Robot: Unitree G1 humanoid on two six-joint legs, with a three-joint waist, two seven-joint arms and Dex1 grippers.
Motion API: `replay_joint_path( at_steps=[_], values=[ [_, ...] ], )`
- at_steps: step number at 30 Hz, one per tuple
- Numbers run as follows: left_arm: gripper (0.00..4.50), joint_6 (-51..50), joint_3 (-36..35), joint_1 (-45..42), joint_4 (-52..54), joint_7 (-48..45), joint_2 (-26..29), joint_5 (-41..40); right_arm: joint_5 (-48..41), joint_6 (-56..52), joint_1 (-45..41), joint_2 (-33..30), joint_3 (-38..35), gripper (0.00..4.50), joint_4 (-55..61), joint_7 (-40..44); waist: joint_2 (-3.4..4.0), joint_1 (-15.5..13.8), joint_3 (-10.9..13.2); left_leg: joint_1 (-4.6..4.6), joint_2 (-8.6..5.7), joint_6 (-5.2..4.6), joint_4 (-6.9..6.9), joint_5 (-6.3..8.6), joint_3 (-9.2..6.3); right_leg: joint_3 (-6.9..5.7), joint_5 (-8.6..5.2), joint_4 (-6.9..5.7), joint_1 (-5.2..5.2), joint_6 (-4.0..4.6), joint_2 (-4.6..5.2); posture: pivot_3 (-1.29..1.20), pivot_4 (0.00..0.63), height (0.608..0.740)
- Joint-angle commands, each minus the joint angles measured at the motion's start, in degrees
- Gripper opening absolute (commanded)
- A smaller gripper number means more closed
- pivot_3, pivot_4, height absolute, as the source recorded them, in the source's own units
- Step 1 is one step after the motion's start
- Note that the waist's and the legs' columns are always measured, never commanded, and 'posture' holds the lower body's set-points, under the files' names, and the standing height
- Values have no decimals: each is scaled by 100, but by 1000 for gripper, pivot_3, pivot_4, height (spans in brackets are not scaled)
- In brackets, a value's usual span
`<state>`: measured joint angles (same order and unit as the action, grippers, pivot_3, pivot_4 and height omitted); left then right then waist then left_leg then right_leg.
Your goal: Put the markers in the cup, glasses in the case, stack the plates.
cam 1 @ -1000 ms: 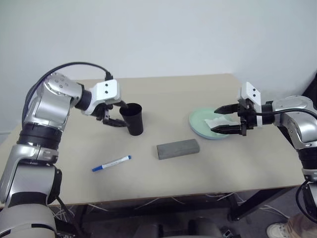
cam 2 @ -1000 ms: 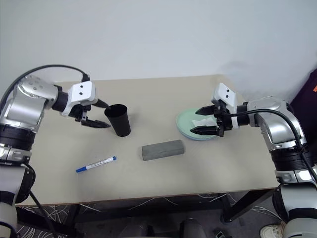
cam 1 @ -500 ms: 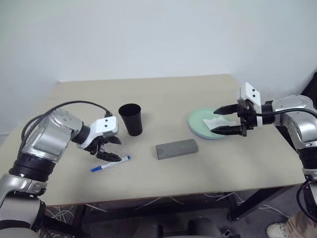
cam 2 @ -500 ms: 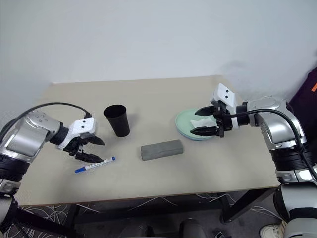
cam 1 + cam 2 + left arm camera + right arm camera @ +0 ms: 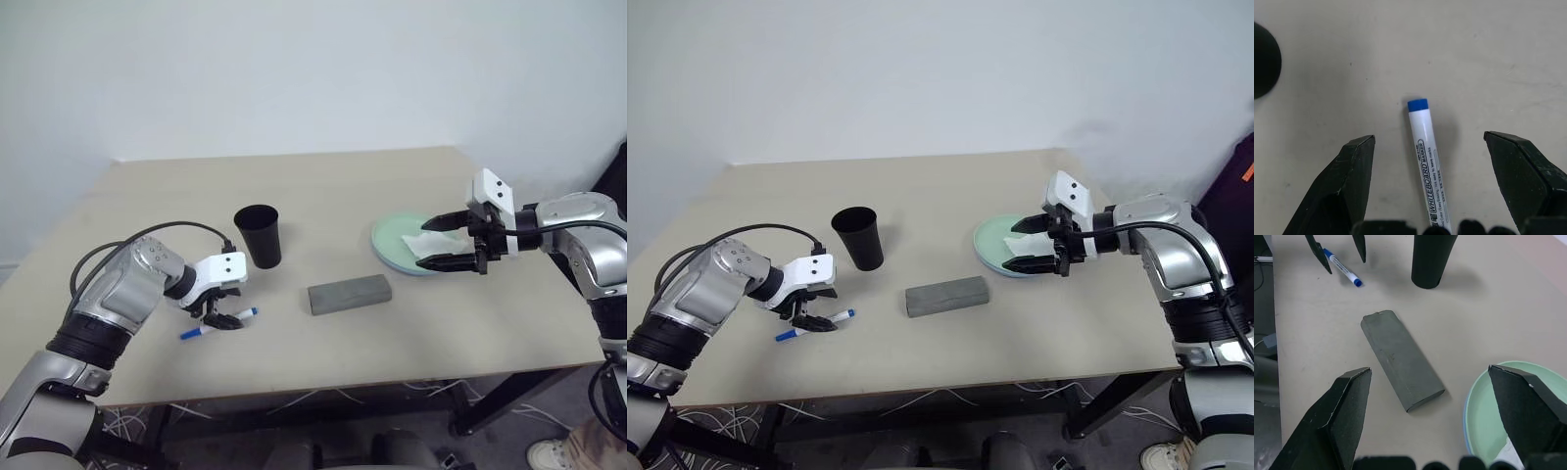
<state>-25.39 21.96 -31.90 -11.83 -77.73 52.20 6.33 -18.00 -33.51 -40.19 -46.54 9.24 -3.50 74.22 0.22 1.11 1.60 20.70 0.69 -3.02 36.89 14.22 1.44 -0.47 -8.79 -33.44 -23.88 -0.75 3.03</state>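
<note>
left claw open, straddling blue marker near cup | right claw open over green plate | case shut, right of cup

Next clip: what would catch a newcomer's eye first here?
Probably the left gripper, down at the table near the front left with its open fingers either side of the blue-capped marker, which lies flat. Next, the right gripper, open and held above the green plate with a white tissue on it. Between them stand the black cup and the closed grey case.
</note>
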Motion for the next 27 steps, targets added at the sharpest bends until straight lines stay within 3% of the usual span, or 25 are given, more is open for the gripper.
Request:
replay_joint_path(
  at_steps=[1,16,19,27],
  values=[
    [3755,35,-7,-23,-52,189,-78,137,-77,14,-101,-41,-201,4147,165,-49,0,-3,0,1,0,0,0,0,-1,0,0,0,0,0,0,0,0,731],
    [3755,201,12,166,-912,341,-200,234,-99,26,-58,-41,-191,4147,209,-60,3,3,-2,-7,1,1,-5,1,-13,-1,0,1,-1,0,0,0,0,731],
    [3149,258,29,109,-962,296,-213,250,-100,22,-43,-50,-194,4147,224,-60,3,3,-2,-12,1,1,-7,1,-15,-2,0,-2,-1,0,-1,0,0,731],
    [514,440,27,-114,-1089,190,-238,288,-96,25,-42,-41,-193,4147,216,-70,3,1,-2,-9,2,16,-16,10,-28,-27,0,-5,-14,0,-2,0,0,731]
  ],
)
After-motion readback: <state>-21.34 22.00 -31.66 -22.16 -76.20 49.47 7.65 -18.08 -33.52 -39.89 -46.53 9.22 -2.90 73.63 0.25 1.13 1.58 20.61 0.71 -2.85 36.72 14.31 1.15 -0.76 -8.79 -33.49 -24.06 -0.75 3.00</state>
